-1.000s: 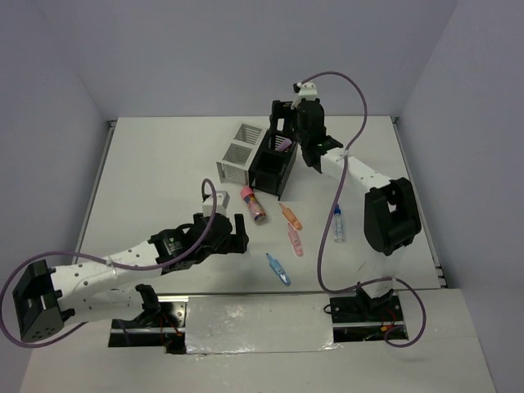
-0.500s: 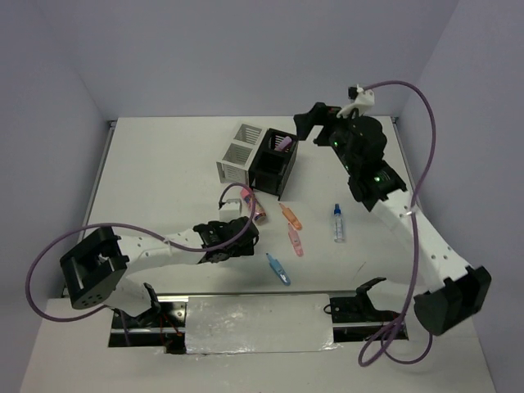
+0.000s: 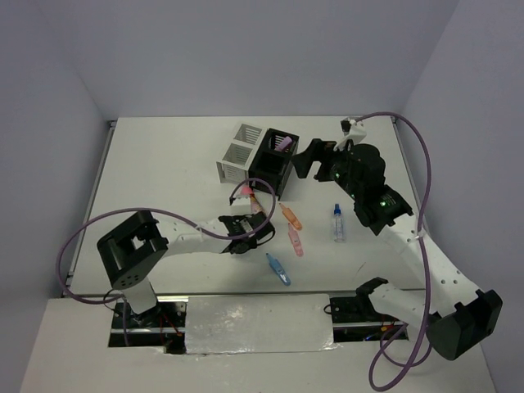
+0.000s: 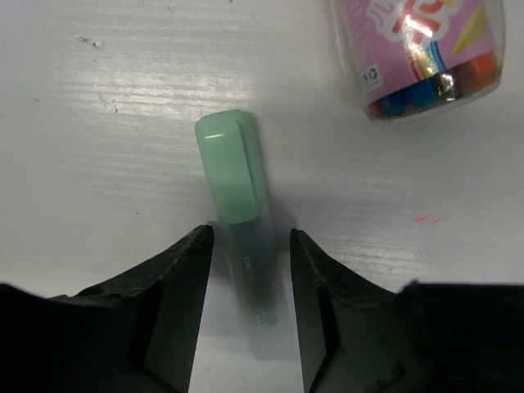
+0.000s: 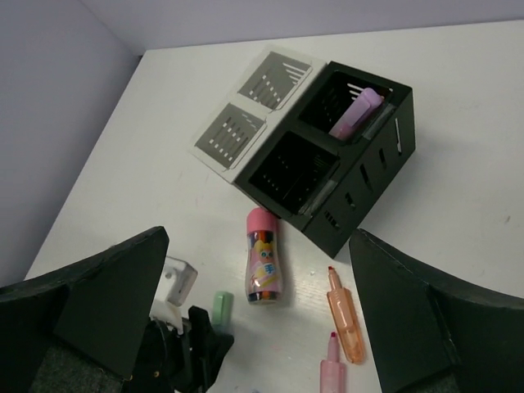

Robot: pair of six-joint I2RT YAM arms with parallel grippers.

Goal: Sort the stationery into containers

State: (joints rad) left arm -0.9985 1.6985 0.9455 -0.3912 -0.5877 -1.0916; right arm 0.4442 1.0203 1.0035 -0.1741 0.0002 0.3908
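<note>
A green highlighter (image 4: 233, 172) lies flat on the table. My left gripper (image 4: 250, 233) is low over it, open, one finger on each side of the barrel with a thin gap at both. The stubby pink tube (image 4: 417, 49) lies just beyond it. From above, my left gripper (image 3: 250, 221) covers most of the green highlighter. My right gripper (image 3: 307, 160) hangs open and empty, right of the black container (image 3: 274, 164). A purple highlighter (image 5: 357, 113) stands in that container. The white container (image 5: 246, 131) adjoins it.
An orange highlighter (image 3: 290, 217) and a pink highlighter (image 3: 295, 242) lie right of my left gripper. A blue pen (image 3: 278, 268) is nearer the front edge. A clear blue-capped bottle (image 3: 338, 223) lies further right, under my right arm.
My left arm has come down over the green highlighter and its jaws have narrowed around it. My right gripper has pulled away from over the black container to its right side.
</note>
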